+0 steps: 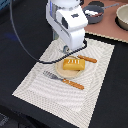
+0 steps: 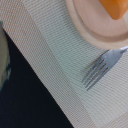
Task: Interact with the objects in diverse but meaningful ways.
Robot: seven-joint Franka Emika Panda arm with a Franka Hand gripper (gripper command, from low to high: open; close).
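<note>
A yellow scored bread loaf (image 1: 73,64) lies on a small cream plate (image 1: 62,73) in the middle of a pale woven placemat (image 1: 50,95). My gripper (image 1: 65,48) hangs just behind the plate, toward the exterior view's left. The white hand body covers most of it, but the gripper is open. In the wrist view I see the plate's rim (image 2: 95,27), an orange corner of the loaf (image 2: 116,7) and the tines of a fork (image 2: 102,67). A dark grey saucepan (image 1: 94,12) with something white inside stands at the back.
An orange-handled fork (image 1: 62,79) lies in front of the plate, and an orange-handled knife (image 1: 88,59) behind it. A pale bowl (image 1: 122,17) sits at the back on the exterior view's right. Dark tabletop (image 2: 25,100) surrounds the placemat. A black cable loops off the arm.
</note>
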